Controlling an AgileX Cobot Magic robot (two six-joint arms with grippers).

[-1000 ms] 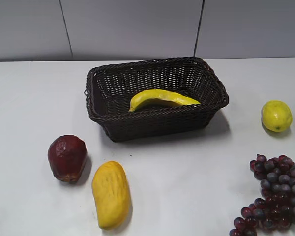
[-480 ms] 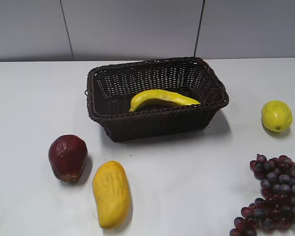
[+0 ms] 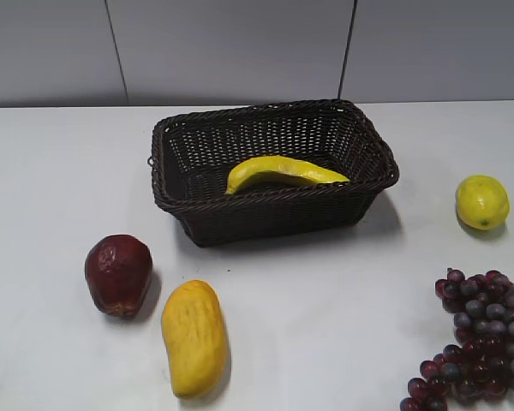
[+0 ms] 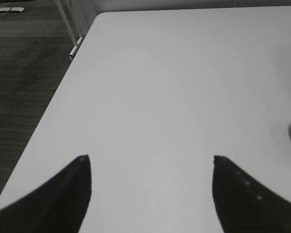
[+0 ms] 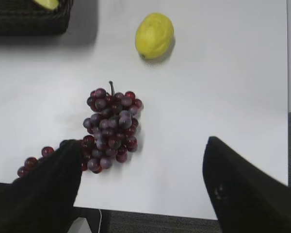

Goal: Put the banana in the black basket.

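Observation:
The banana (image 3: 283, 173), long, curved and bright yellow, lies inside the black basket (image 3: 274, 216), a dark woven wicker basket at the middle of the table. A corner of the basket (image 5: 29, 19) and a tip of the banana (image 5: 47, 4) show at the top left of the right wrist view. Neither gripper shows in the exterior view. My left gripper (image 4: 151, 158) is open and empty over bare white table near its left edge. My right gripper (image 5: 143, 143) is open and empty above the table's front right, near the grapes.
A dark red fruit (image 3: 117, 274) and an orange-yellow mango (image 3: 194, 337) lie at front left. A yellow lemon (image 3: 481, 201) sits at right, also in the right wrist view (image 5: 154, 35). A bunch of purple grapes (image 3: 484, 338) lies at front right (image 5: 110, 128). The table's edge (image 4: 53, 104) drops to dark floor.

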